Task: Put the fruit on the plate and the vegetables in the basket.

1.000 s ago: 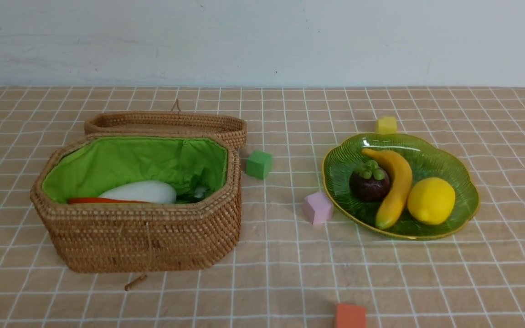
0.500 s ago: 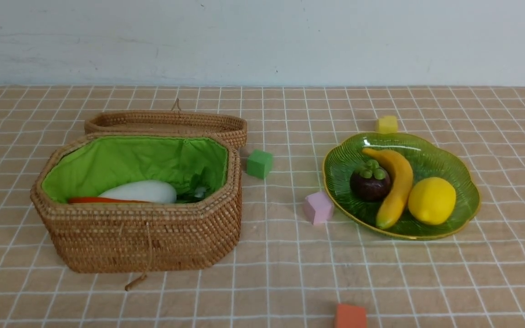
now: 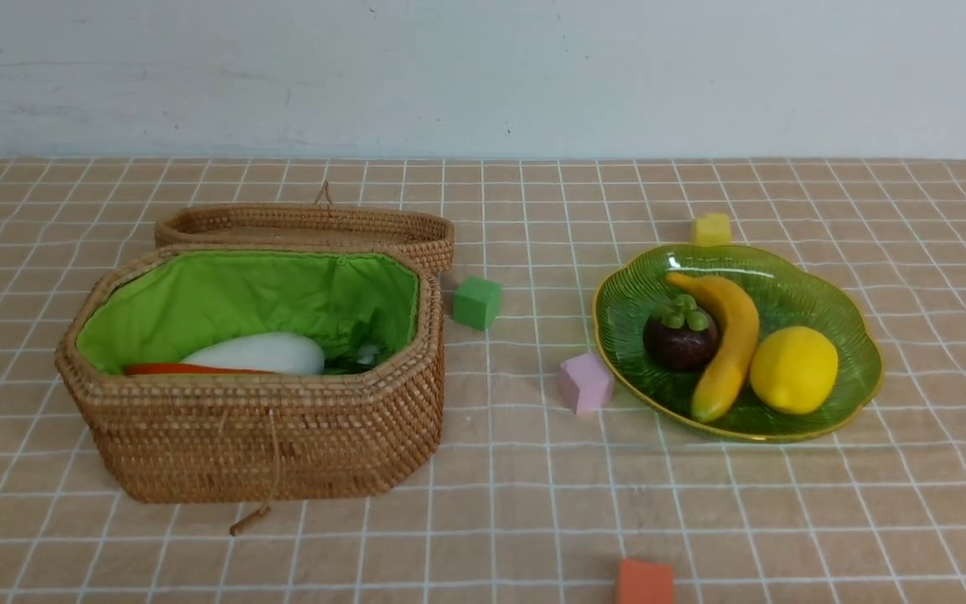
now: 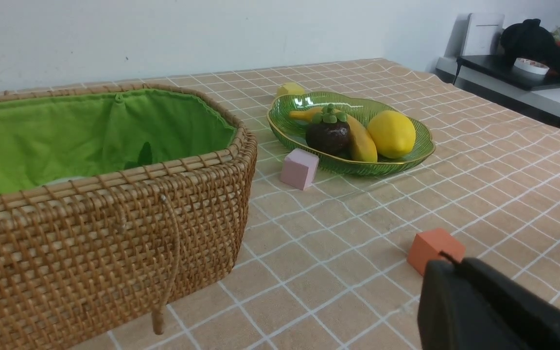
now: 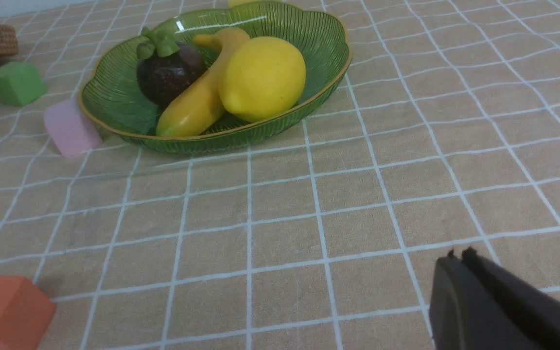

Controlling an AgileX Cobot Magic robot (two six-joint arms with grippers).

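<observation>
Nothing moved, pink cube point(image 3: 584, 382) touching plate point(image 3: 860, 382), green cube point(image 3: 476, 302) near basket point(image 3: 265, 436)

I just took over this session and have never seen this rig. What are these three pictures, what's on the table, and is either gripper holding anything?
It is a two-armed robot. The wide picture looks forward from between its arms; the other two come from cameras on each wrist. The left gripper and right gripper are the black shapes at the wrist views' edges, both shut and holding nothing. On the checked cloth, the plate holds a banana, mangosteen and lemon. The basket shows a white radish and carrot; no eggplant is visible. Its lid lies behind. Foam cubes lie scattered around.
</observation>
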